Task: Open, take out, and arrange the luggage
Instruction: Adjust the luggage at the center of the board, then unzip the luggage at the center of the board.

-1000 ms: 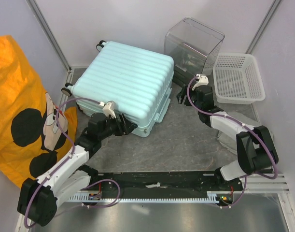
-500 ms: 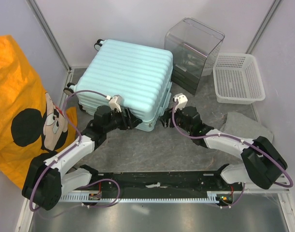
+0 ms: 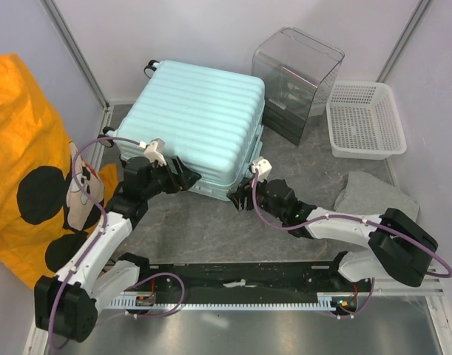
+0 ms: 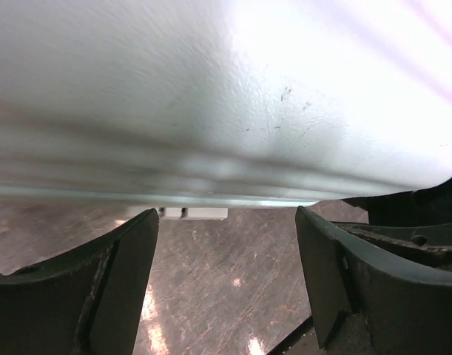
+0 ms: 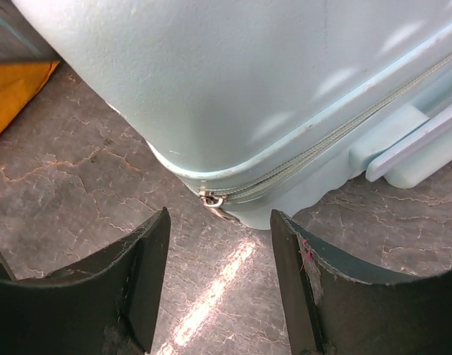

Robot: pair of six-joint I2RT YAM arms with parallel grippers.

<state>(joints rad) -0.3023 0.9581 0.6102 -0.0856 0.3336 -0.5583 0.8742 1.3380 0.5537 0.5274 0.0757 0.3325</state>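
Observation:
The luggage (image 3: 196, 122), a mint ribbed hard-shell suitcase, lies flat and zipped shut at the back middle of the table. My left gripper (image 3: 184, 178) is at its near edge with the jaws open. In the left wrist view the shell (image 4: 226, 96) fills the upper half, and a small pale piece at its lower edge and bare table show between the fingers of that gripper (image 4: 226, 277). My right gripper (image 3: 239, 201) is open, just in front of the suitcase's near right corner. In the right wrist view a metal zipper pull (image 5: 211, 200) hangs at that corner (image 5: 233, 111), just beyond the open right gripper (image 5: 220, 275).
A clear plastic box (image 3: 296, 78) stands behind the suitcase's right side, with a white mesh basket (image 3: 365, 118) to its right. A grey cloth (image 3: 375, 196) lies at the right, beside my right arm. A large orange printed bag (image 3: 29, 163) fills the left side.
My right arm has swung left from beside the clear box to the suitcase's near right corner. My left gripper has shifted a little left along the near edge and opened wider.

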